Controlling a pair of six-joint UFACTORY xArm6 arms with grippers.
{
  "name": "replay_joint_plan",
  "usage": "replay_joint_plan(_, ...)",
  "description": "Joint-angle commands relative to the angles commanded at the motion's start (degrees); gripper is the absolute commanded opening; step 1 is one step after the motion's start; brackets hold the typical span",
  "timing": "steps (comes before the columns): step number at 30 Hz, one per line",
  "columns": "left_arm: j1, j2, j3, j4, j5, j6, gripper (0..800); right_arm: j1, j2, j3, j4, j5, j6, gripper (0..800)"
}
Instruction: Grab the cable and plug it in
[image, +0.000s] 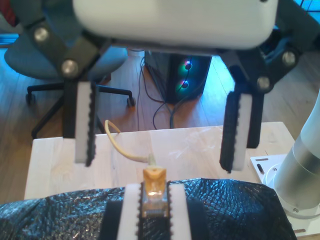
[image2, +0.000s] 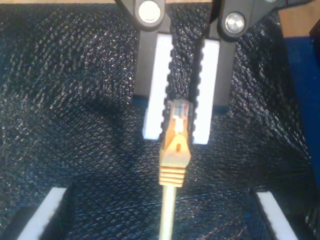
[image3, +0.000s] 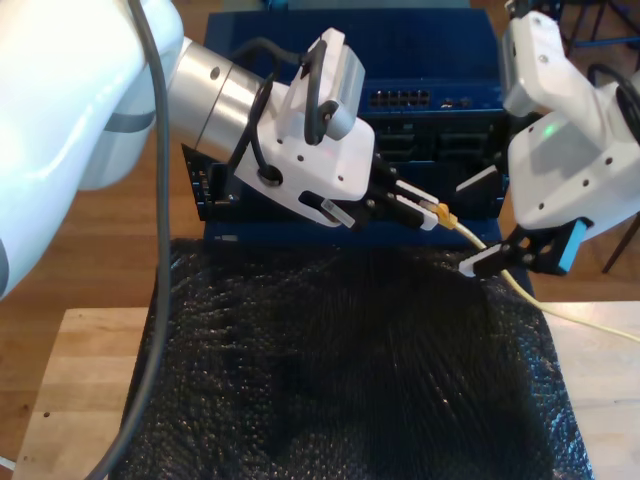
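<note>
In the first wrist view, my first gripper (image: 161, 137) hangs with its jaws spread wide apart, nothing between them. Beyond and between its fingers, my second gripper (image: 153, 210) pokes up with its white pads closed on the plug of the cable (image: 153, 186). The pale yellow cord runs away from the plug over the wooden counter (image: 190, 150) and curls off its far edge. A black textured mat (image: 240, 205) covers the near part of the counter.

In the second wrist view, my second gripper (image2: 182, 122) is clamped on the clear plug, which sits between its toothed pads. The orange-yellow boot and cord of the cable (image2: 175, 160) stick out past the fingertips, above the black mat (image2: 75, 100).

In the exterior view, my second gripper (image3: 425, 212) reaches from the exterior view's left and pinches the cable (image3: 447, 215) at its plug, above the black mat (image3: 340, 370). The cord slants down toward the exterior view's right, passing between the parted fingers of my first gripper (image3: 485, 225), and trails onto the counter (image3: 600, 370). Behind both stands a blue and black rack (image3: 420, 70) with a row of ports.
</note>
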Motion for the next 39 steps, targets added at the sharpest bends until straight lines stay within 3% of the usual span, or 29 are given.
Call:
replay_joint_plan(12, 0.7, 0.2, 0.1, -0.2, 0.3, -0.1, 3, 0.0, -0.2, -1.1, 0.3, -0.1, 0.2, 798)
replay_joint_plan(17, 0.6, 0.7, 0.0, -0.7, 3.3, -1.6, 3, 0.0, -1.6, -1.1, 0.4, 0.1, 0.1, 728)
replay_joint_plan(26, 1.4, 2.4, -0.7, -1.0, 6.8, -4.6, 3, 0.0, -5.0, -1.1, 0.3, -0.1, -4.2, 791)
replay_joint_plan(29, 1.6, 3.6, -0.9, -2.4, 9.5, -5.0, 3, 0.0, -6.9, -0.7, 0.3, -0.1, -7.4, 793)
replay_joint_plan(35, 6.2, 8.6, -1.9, -8.4, 16.6, -7.2, 3, 0.0, -10.4, 0.3, 0.4, -0.2, -8.6, 796)
replay_joint_plan(39, 6.8, 9.1, -2.5, -8.5, 17.8, -7.3, 3, 0.1, -12.4, 0.3, 0.4, -0.2, -8.7, 796)
